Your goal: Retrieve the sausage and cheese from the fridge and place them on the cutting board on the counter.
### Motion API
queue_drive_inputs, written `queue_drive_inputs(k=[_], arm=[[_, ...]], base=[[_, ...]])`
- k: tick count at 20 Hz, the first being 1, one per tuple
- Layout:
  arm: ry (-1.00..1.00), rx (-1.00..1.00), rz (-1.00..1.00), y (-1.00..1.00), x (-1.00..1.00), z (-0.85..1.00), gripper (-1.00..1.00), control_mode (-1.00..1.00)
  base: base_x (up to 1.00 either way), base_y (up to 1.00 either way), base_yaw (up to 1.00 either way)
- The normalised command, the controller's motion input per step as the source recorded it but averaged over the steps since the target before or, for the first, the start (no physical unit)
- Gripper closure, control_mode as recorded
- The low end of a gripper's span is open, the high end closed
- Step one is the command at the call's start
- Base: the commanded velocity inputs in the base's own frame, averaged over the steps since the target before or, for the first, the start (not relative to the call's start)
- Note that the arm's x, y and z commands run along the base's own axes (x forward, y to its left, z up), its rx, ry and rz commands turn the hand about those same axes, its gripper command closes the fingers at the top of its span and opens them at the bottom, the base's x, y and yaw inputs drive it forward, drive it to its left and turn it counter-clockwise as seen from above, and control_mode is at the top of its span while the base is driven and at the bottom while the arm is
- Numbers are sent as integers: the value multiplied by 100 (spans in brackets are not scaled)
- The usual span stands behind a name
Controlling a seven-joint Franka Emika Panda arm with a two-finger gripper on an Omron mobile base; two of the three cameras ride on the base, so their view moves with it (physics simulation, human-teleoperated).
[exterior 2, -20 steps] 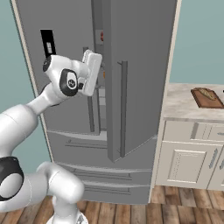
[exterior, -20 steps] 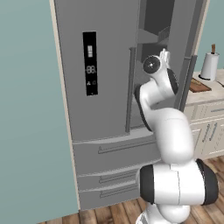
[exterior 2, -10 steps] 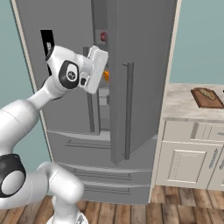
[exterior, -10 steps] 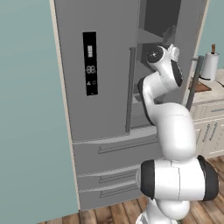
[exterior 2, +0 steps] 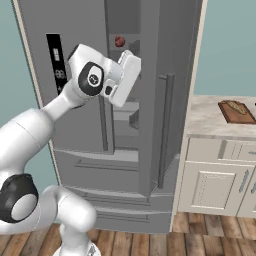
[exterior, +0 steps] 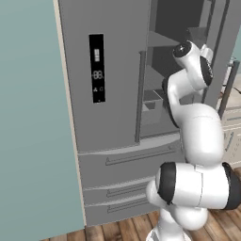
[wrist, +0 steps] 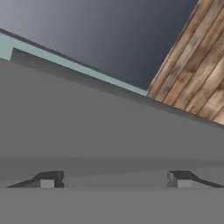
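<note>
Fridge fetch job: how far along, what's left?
Done: one fridge door stands open. In hand: the pincer is open and empty, the arm reaching into the opening. Left: nearly everything. A small reddish item sits on an upper shelf, possibly the sausage. The cutting board on the counter carries neither sausage nor cheese.

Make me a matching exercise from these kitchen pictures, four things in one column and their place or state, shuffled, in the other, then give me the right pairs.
Things:
1. cutting board
2. fridge
3. gripper
4. display panel

Places or states:
A. open, holding nothing
B. on the counter
C. black, on the closed door
D. one door swung open

Pairs: 1-B, 2-D, 3-A, 4-C
</note>
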Motion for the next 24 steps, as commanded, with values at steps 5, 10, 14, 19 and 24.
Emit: queue_drive_inputs(k=[5, 10, 14, 19, 24], arm=[[0, 3, -21, -86, 4, 0, -100, -100], [0, 3, -21, -88, 16, 0, -100, -100], [-3, 6, -18, -33, -26, -1, -100, -100], [-15, 6, -8, 64, -81, 0, -100, -100], [-9, 0, -1, 100, -60, -1, -100, -100]], base=[[0, 0, 0], [0, 0, 0], [0, 0, 0], [0, 0, 0], [0, 0, 0]])
